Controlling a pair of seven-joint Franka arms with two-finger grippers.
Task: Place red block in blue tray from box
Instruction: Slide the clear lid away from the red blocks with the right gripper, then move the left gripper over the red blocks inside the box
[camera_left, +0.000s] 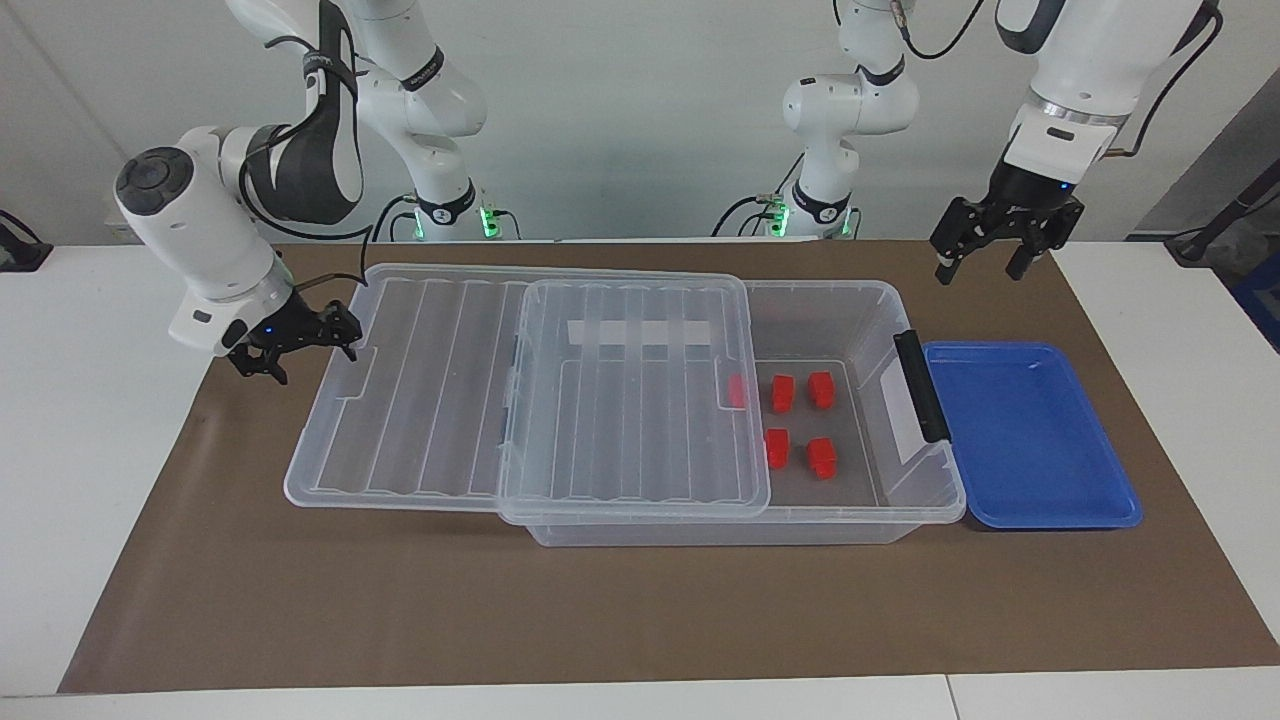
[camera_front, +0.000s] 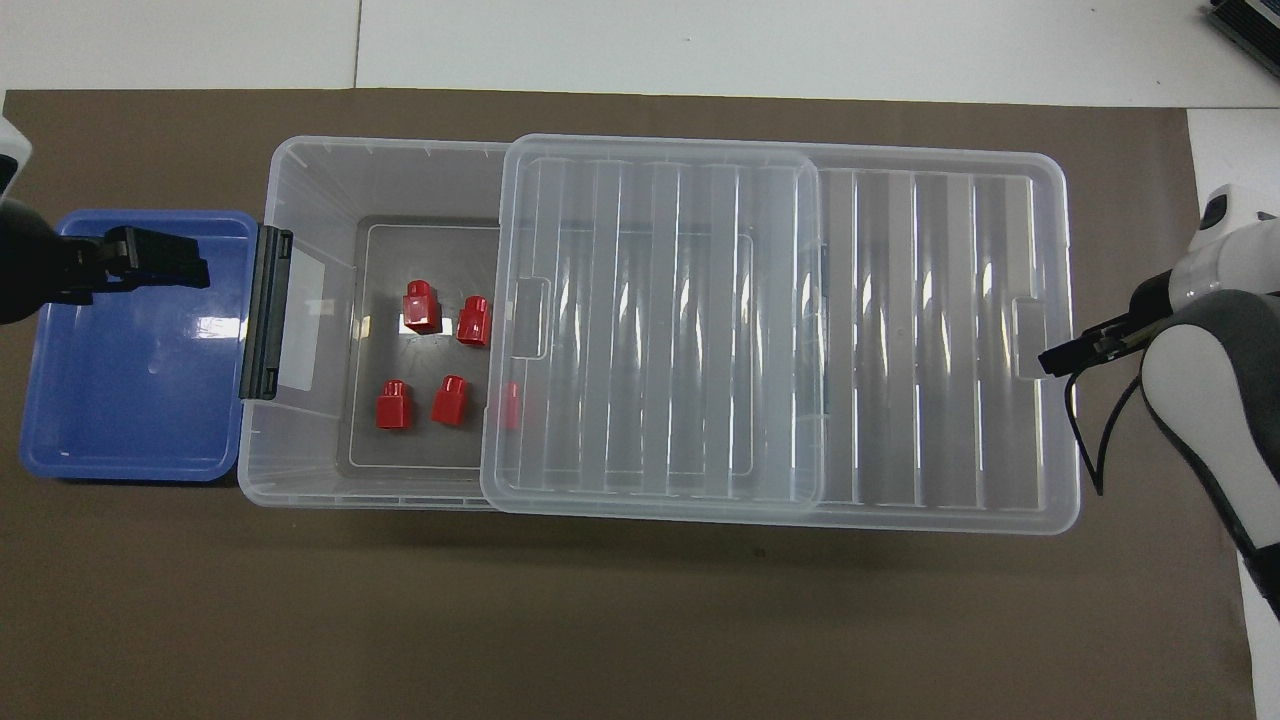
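The box (camera_left: 880, 320) is a clear bin in the middle of the brown mat, also seen in the overhead view (camera_front: 300, 180). Its ribbed lid (camera_left: 400, 400) is slid toward the right arm's end, so the end by the blue tray is uncovered. Several red blocks lie on the box floor there, four of them (camera_left: 821, 457) (camera_front: 393, 404) in the open and one (camera_left: 737, 390) under the lid's edge. The blue tray (camera_left: 1030, 430) (camera_front: 130, 400) lies empty beside the box's black clip handle (camera_left: 920, 385). My left gripper (camera_left: 981, 272) (camera_front: 185, 268) is open and empty, raised over the tray. My right gripper (camera_left: 310, 345) (camera_front: 1050, 358) is low beside the lid's overhanging end.
The brown mat (camera_left: 640, 610) covers the table's middle, with white tabletop (camera_left: 90, 450) around it. The lid (camera_front: 950, 330) overhangs the box well toward the right arm's end. Both arm bases stand at the robots' edge.
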